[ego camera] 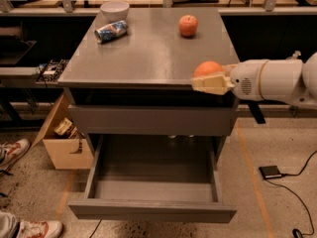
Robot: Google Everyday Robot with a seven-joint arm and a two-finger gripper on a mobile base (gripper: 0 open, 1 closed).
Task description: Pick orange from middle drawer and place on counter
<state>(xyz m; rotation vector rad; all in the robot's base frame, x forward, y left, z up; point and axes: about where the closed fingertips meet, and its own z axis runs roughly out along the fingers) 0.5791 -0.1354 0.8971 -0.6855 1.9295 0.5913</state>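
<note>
Orange (208, 68): grasped in my gripper (207, 78), the pale fingers clamped around its lower half. It is at the front right edge of the counter (148, 53), roughly 4 o'clock on the slab, and I cannot tell whether it touches the surface. Below, at 6 o'clock, I note the middle drawer (153, 209) standing open. On the counter I log an apple (188, 25) at 1 o'clock, and a can (111, 31) and bowl (114, 9) at 11 o'clock.
</note>
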